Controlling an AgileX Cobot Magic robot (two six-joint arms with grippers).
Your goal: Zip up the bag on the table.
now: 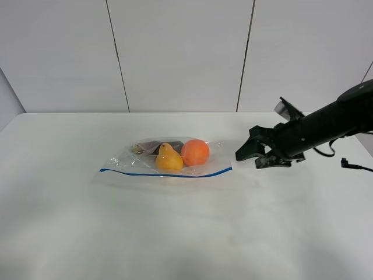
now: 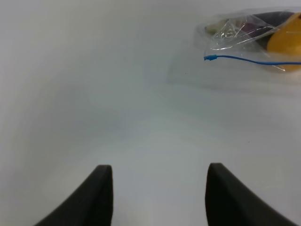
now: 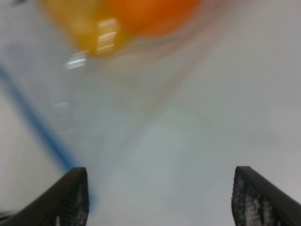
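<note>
One bag (image 1: 166, 160) lies near the middle of the table (image 1: 186, 233), its blue zip strip (image 1: 166, 174) along the near edge; behind the strip sit one yellow pear (image 1: 168, 158) and one orange (image 1: 195, 151). The right gripper (image 1: 252, 156), jaws apart and empty, sits just beside the bag's right end, so a careless pass could shove the light plastic sideways or pinch off the strip and leave it unsealed. The left gripper (image 2: 159, 188), jaws apart and empty, hangs over bare table off the bag's left end, too far to steady it.

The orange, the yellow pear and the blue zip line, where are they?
orange (image 1: 195, 151), high camera view, middle of its round face.
yellow pear (image 1: 169, 160), high camera view, its fat lower half.
blue zip line (image 1: 166, 174), high camera view, midway along the strip.
</note>
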